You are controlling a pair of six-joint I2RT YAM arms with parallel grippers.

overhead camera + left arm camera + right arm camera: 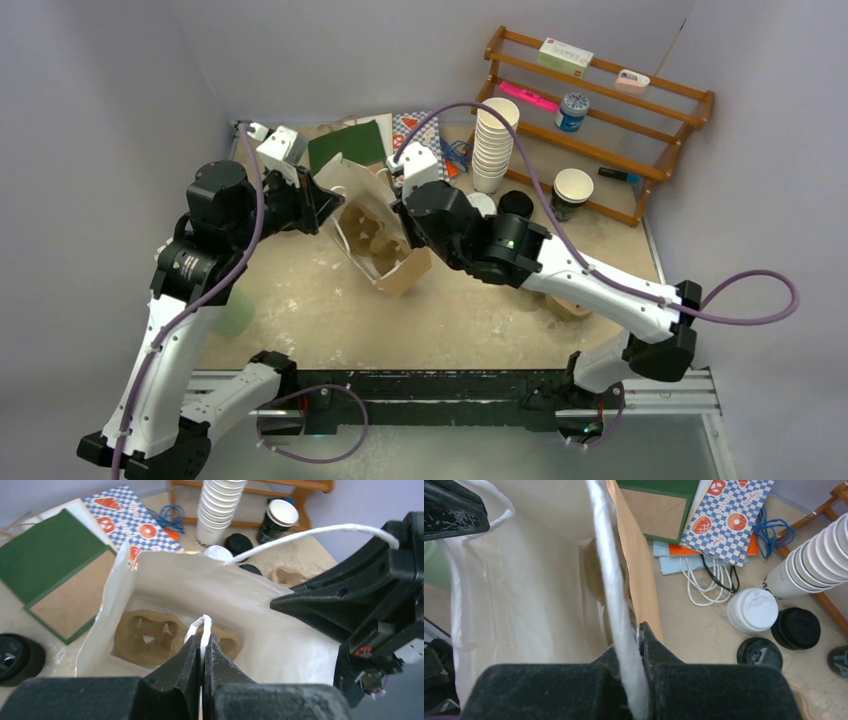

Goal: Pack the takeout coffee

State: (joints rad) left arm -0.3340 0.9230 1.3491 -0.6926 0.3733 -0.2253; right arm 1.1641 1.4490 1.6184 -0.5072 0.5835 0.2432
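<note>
With the left pincer [202, 647], pinches one white cord handle [199, 629] of the paper bag [170, 587], jaws pressed tight on the cord. With the right pincer [640, 636], clamps the opposite handle [610, 575] the same way. Holds the bag's mouth spread between the two, both arms bent at the elbow and reaching in from either side over the middle of the table [300, 300]. Shows, down inside, a brown pulp cup carrier [150, 641]. Just beyond the bag, on the sandy, scuffed tabletop, stands a stack of white lids [753, 611] beside a stack of black lids [796, 627], both outside the bag, with another black lid [759, 653] close by. Farther back, takes in a tall stack of white cups [494, 145], a dark lidless cup [572, 190], a flat green bag [347, 145] and a checkered bag [724, 515], then a wooden rack [600, 115] against pale lilac walls.
</note>
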